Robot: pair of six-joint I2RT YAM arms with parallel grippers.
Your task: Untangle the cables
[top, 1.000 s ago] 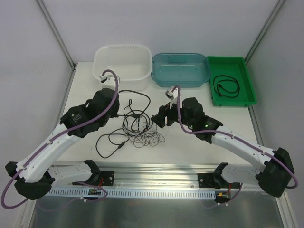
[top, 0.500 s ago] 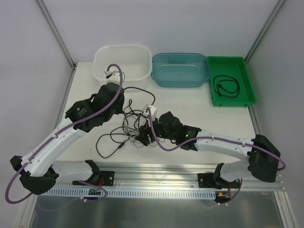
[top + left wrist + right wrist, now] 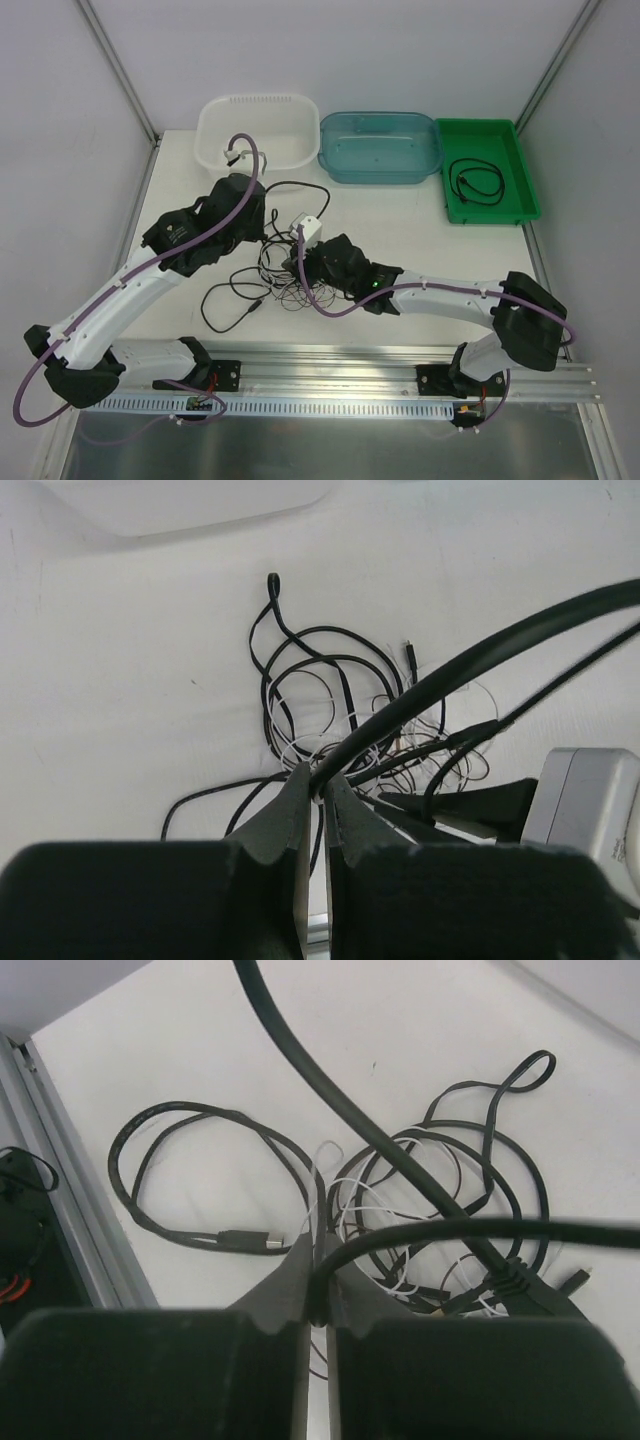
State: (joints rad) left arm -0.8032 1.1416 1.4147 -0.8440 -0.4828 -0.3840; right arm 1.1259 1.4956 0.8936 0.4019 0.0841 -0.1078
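The cables (image 3: 283, 280) lie in a tangled heap in the middle of the table: thick black cords, thin dark wiry loops and a thin white cord (image 3: 365, 1185). My left gripper (image 3: 317, 778) hovers above the heap's far-left side (image 3: 263, 236), shut on a thick black cable (image 3: 470, 660) that rises away to the right. My right gripper (image 3: 321, 1252) is well above the heap, shut on another black cable (image 3: 480, 1228). A black cord ending in a silver plug (image 3: 262, 1243) loops off to the left.
At the back stand a white tub (image 3: 258, 104), a blue tub (image 3: 380, 122) and a green tray (image 3: 520, 160) holding a coiled black cable (image 3: 476, 183). An aluminium rail (image 3: 330, 365) runs along the near edge. Purple hoses arch over both arms.
My right arm has swung left and down over the tangle, and its jaws have closed on a black cable. My left arm has shifted slightly, still gripping its cable.
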